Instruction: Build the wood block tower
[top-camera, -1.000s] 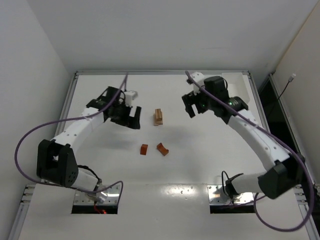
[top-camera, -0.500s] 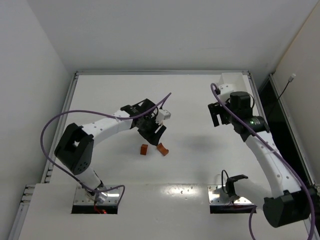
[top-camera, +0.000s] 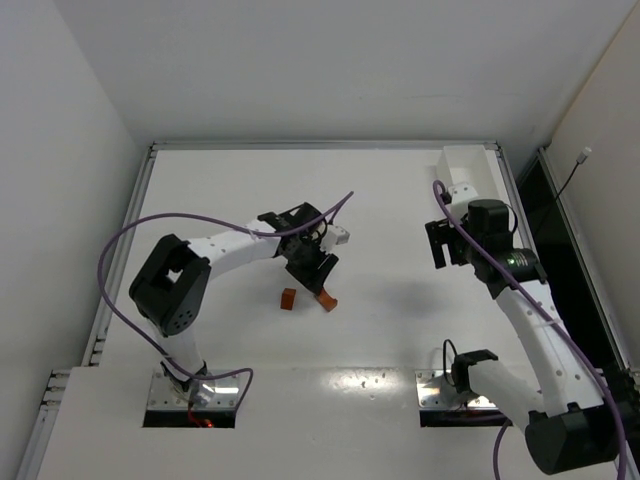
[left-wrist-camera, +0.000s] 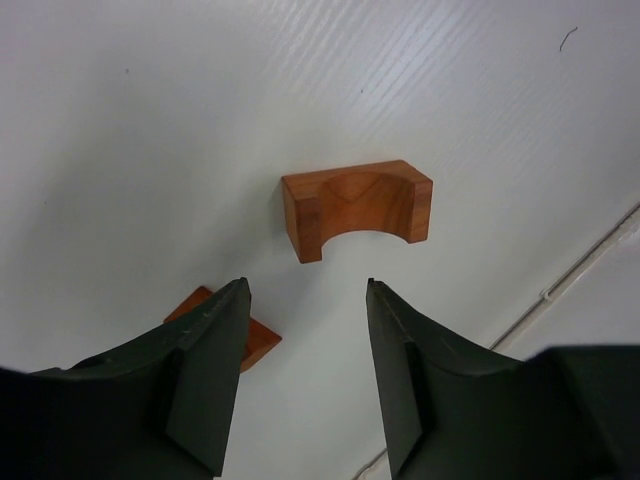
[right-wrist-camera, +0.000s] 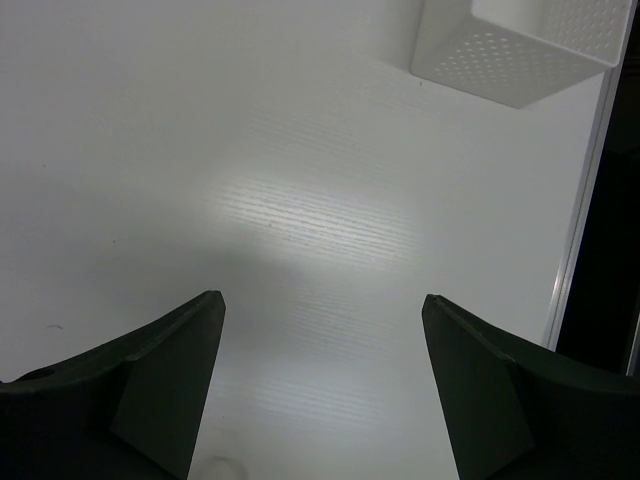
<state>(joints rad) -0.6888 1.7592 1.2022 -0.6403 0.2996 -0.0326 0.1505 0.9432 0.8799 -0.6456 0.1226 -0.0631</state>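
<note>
Two reddish-brown blocks of the wood block tower lie loose on the white table. One is an arch block (left-wrist-camera: 357, 207) lying on its side (top-camera: 326, 299). The other is a small block (top-camera: 288, 299), half hidden behind my left finger in the left wrist view (left-wrist-camera: 258, 340). My left gripper (top-camera: 318, 274) hovers just short of the arch (left-wrist-camera: 305, 285), jaws apart, nothing between them. My right gripper (top-camera: 441, 246) stands open over bare table (right-wrist-camera: 322, 297) at the right. No stacked blocks show; my left arm covers the table behind the arch.
A white perforated tray (top-camera: 470, 163) sits at the back right corner and shows at the top of the right wrist view (right-wrist-camera: 520, 45). A raised rail (top-camera: 145, 210) edges the table. A purple cable loops off each arm.
My left arm has swung from the back left down to the two reddish blocks, its jaws narrowing, and now covers the pale stack. My right arm has drawn away to the right.
</note>
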